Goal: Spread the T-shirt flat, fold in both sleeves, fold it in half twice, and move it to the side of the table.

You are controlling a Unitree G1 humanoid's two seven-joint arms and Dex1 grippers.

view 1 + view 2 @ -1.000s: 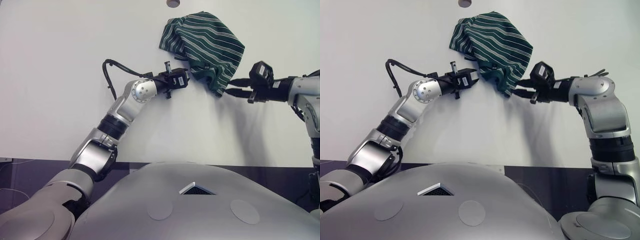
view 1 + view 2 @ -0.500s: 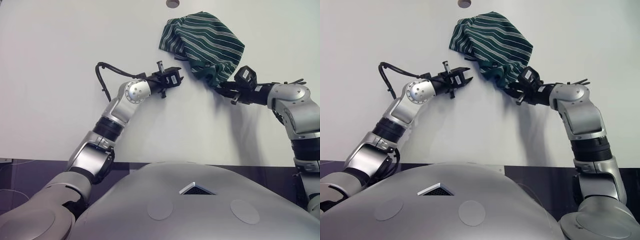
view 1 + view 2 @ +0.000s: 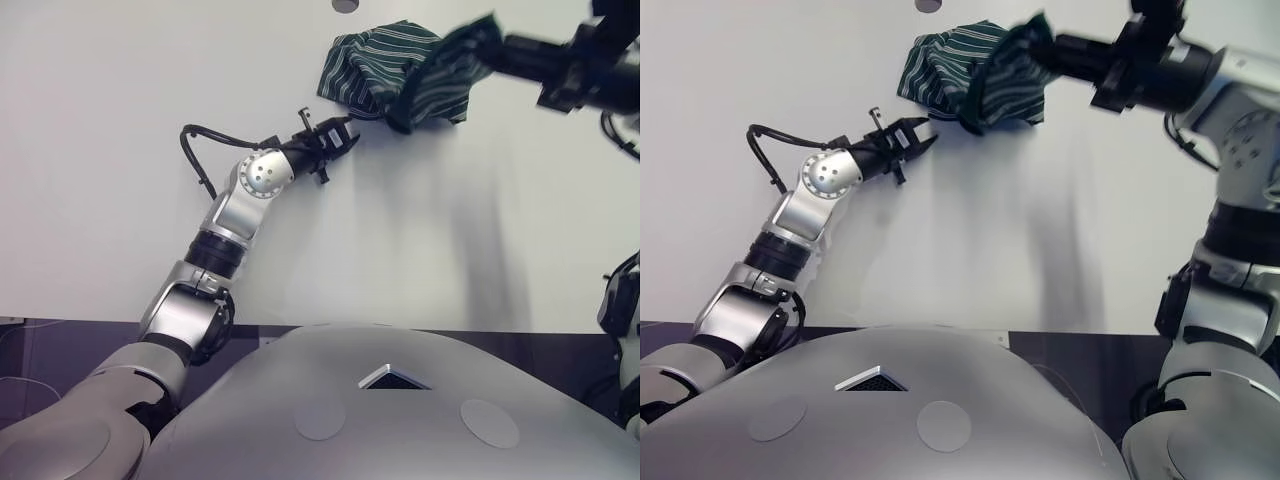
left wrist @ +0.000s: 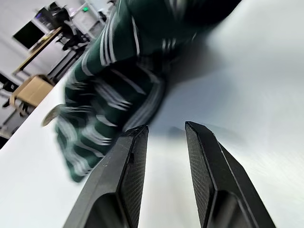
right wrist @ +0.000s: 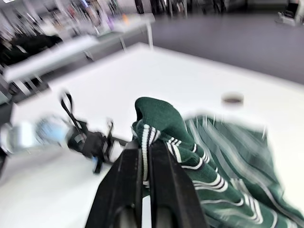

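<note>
Your right pincer is clamped on a fold of the dark green, white-striped cotton T-shirt, holding that fold up above the rest of the garment at the far side of the white counter. The right wrist view shows the two black fingers pressed together, with a striped hem caught between them and the cloth rising in a peak over the tips. The bulk of the T-shirt lies crumpled in a heap on the counter, not spread, its sleeves impossible to tell apart in the folds.

Your left pincer sits low over the counter just beside the heap's nearer, left-hand edge, pointing toward it. Its two black fingers stand apart with bare counter between them, and the cloth lies just beyond the tips; you cannot tell from these views whether the tips touch it. A black cable loops out from the left wrist over the counter.

A small round grey fitting is set into the counter's far edge, near the T-shirt's left end.
</note>
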